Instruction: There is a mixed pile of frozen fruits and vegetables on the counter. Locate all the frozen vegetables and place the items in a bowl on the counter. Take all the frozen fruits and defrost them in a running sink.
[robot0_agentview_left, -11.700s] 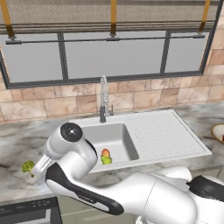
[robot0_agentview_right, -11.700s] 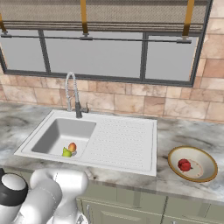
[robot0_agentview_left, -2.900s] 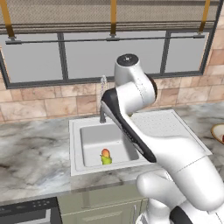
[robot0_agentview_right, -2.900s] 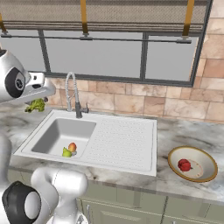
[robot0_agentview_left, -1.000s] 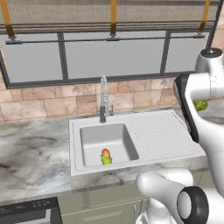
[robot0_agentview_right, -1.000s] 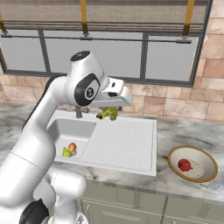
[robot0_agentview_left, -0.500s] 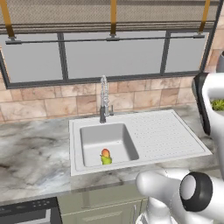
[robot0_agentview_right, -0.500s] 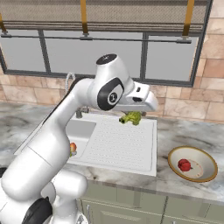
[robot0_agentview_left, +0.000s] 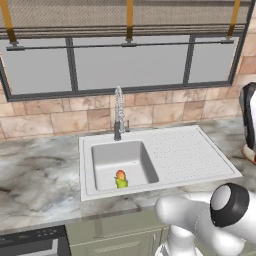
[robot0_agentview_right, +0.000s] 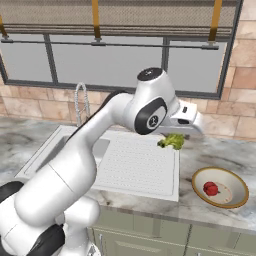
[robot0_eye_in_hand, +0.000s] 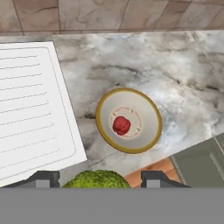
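Pincer (robot0_eye_in_hand: 99, 180) gripping broccoli (robot0_agentview_right: 172, 141), above counter (robot0_agentview_right: 215, 152); red piece (robot0_agentview_right: 211, 188) in bowl (robot0_agentview_right: 239, 187)

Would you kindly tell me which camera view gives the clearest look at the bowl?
The hand view: it looks nearly straight down on the whole bowl, with the red piece at its centre. The right base view shows the bowl complete but oblique. The left base view catches just a sliver at its right edge.

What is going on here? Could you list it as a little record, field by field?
gripper: shut on the broccoli, carried in the air above the drainboard's right edge
bowl: on the counter right of the sink, holding one red piece
sink: two round fruits lie in the basin
faucet: no water visible
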